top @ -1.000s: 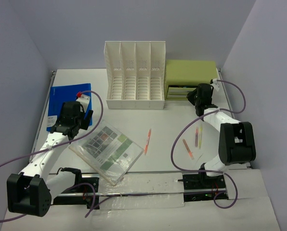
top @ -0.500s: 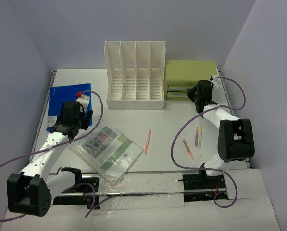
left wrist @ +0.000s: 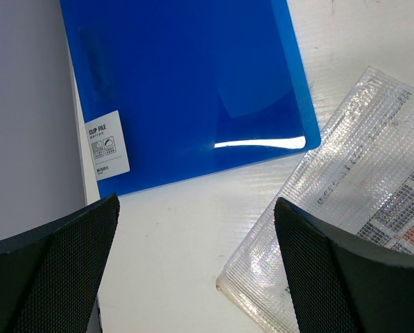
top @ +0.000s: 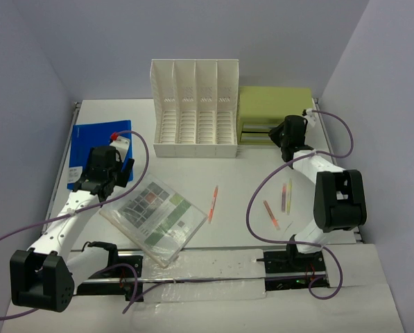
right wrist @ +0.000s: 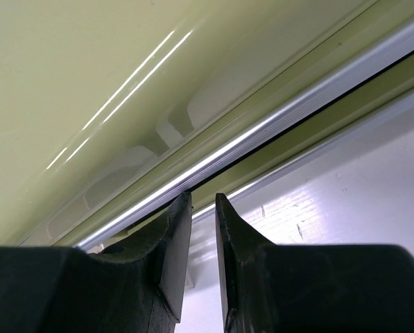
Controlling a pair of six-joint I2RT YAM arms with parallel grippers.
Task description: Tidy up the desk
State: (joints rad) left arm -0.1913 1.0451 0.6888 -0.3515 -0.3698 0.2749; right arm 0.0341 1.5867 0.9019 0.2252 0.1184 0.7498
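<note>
From above, the white surface (top: 193,173) is seen spanning the view beneath both arms. In the left wrist view, the left gripper (left wrist: 196,267) is held wide open, empty, over a blue folder (left wrist: 193,90). In the right wrist view, the right gripper (right wrist: 203,243) is nearly closed against the green drawer box (right wrist: 123,83), nothing visibly gripped.

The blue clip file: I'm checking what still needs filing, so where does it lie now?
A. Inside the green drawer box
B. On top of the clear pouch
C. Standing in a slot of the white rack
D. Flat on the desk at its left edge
D: the blue clip file lies flat on the desk by the left edge, beside the clear pouch, not on it.
</note>
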